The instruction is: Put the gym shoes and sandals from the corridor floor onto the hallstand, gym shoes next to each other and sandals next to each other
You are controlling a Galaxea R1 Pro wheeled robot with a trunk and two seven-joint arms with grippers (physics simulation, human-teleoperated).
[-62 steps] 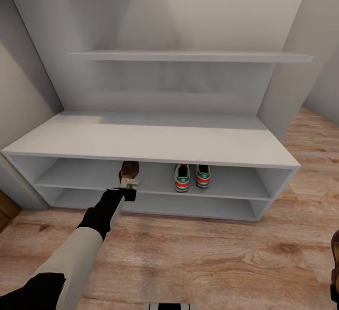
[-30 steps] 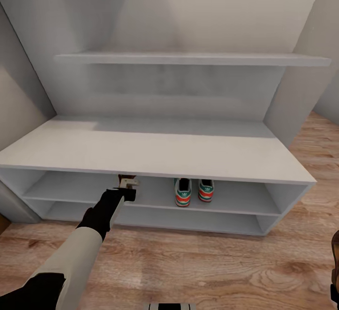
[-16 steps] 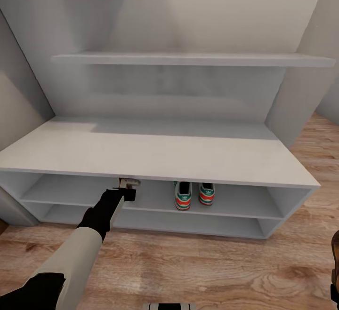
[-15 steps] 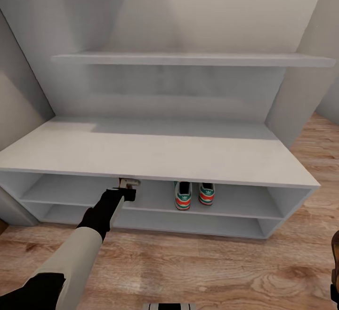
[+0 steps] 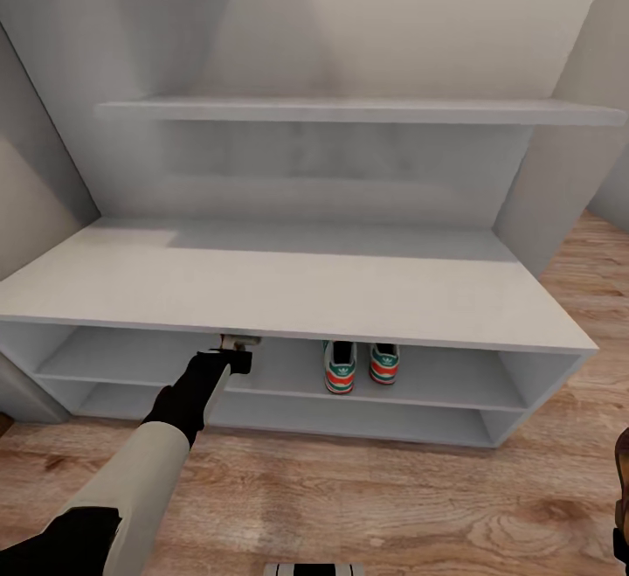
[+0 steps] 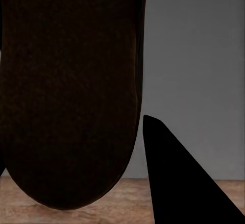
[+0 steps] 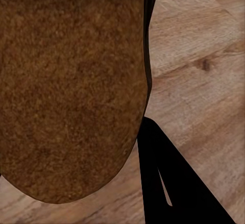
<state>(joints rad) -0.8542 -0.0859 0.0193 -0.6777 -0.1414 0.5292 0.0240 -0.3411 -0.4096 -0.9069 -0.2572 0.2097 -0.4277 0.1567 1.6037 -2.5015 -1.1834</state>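
**Left hand reaches a sandal under the hallstand's bench top**

The left hand (image 5: pixel 238 342) is at the mouth of the hallstand's (image 5: pixel 288 288) upper shoe shelf, closed on a dark sandal (image 6: pixel 69 91) whose sole sits against one finger (image 6: pixel 178 178). The right hand (image 7: pixel 148 183) is likewise clamped on the second sandal (image 7: pixel 69 86), hanging over the corridor floor (image 5: pixel 367 506). The two gym shoes (image 5: pixel 360 365) stand side by side on that same shelf, heels outward, well apart from the left hand. Two seconds earlier the sandal showed brown past the bench edge; now the bench top hides it. The heel marks are too small to read.
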